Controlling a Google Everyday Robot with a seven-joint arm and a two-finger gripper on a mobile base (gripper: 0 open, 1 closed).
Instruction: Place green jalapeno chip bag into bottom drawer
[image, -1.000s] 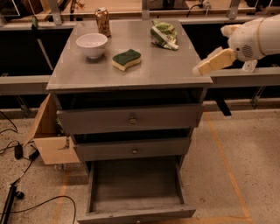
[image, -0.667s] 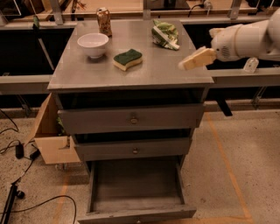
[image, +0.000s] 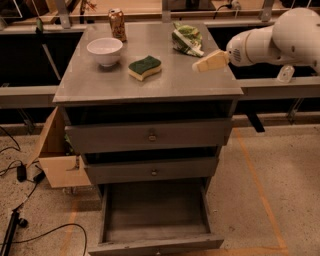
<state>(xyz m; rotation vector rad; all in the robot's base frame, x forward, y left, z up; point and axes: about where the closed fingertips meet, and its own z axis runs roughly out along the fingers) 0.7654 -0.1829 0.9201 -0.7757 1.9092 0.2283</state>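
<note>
The green jalapeno chip bag (image: 186, 39) lies crumpled on the far right of the grey cabinet top (image: 150, 80). My gripper (image: 209, 62) comes in from the right on a white arm and hovers over the cabinet's right side, just in front and to the right of the bag, not touching it. The bottom drawer (image: 155, 212) is pulled open below two knobbed drawers; it looks empty.
A white bowl (image: 105, 51), a green-topped yellow sponge (image: 145, 67) and a drink can (image: 117, 24) also sit on the cabinet top. A cardboard box (image: 57, 155) stands on the floor to the left, with cables near it.
My arm and gripper have moved left and farther over the cabinet top, closer to the chip bag. The bag, sponge, bowl and drawers have not moved.
</note>
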